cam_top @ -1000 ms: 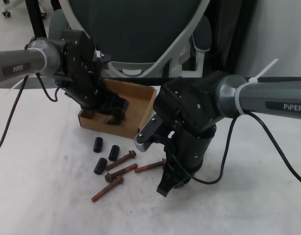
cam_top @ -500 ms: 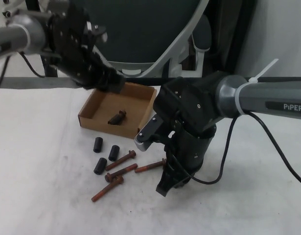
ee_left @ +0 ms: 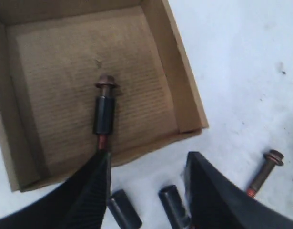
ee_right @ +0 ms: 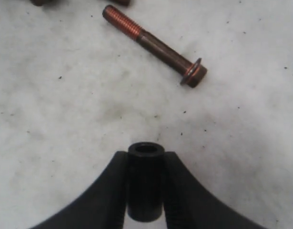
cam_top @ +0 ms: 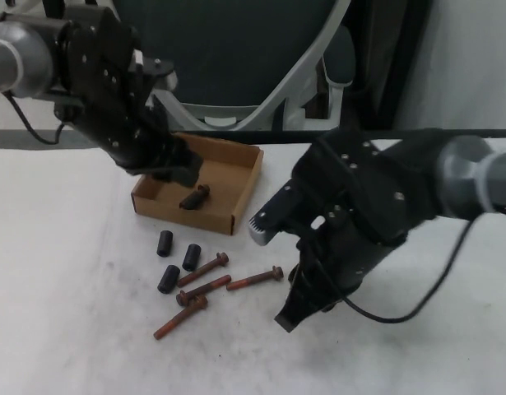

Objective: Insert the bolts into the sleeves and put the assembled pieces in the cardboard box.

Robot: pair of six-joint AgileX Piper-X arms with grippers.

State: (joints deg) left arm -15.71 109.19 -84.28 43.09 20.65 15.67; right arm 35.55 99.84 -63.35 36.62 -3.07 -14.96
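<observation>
Right gripper [ee_right: 146, 160] pinches a black cylindrical sleeve [ee_right: 146, 188]; left gripper [ee_left: 148, 160], jaws spread by the brown cardboard box [ee_left: 184, 81], should fetch a rusty metal bolt [ee_right: 156, 45].

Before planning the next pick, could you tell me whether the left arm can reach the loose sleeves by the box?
Probably yes: the left gripper is open and empty above the near wall of the box, and the sleeves lie uncovered on the bench close in front of it, with nothing in between.
</observation>
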